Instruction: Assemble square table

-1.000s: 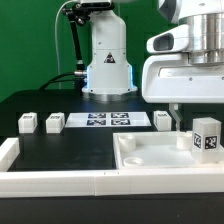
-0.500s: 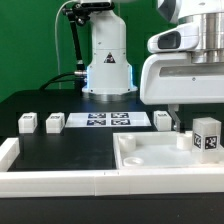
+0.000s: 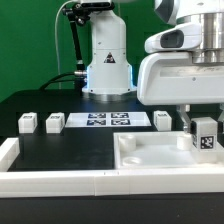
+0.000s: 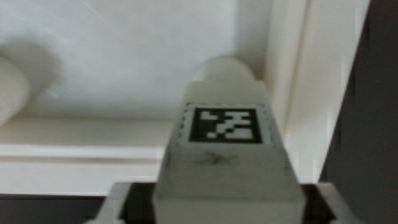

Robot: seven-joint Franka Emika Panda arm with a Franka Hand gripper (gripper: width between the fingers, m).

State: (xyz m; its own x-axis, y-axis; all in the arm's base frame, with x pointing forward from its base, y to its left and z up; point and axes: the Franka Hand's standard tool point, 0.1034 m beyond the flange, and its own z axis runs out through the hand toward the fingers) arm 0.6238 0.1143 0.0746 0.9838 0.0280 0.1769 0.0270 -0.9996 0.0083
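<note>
The square tabletop slab lies at the front on the exterior view's right, rim up. My gripper is shut on a white tagged leg and holds it upright at the slab's near right corner. In the wrist view the leg runs out from between the jaws of the gripper, its tag facing the camera, with the slab's floor and rim behind it. Three more legs stand on the table: two on the left, one behind the slab.
The marker board lies flat in the middle, in front of the robot base. Long white border bars run along the front edge and the left side.
The hand has shifted a little toward the exterior view's left and its jaws have closed in on the leg. The leg still sits under the hand.
</note>
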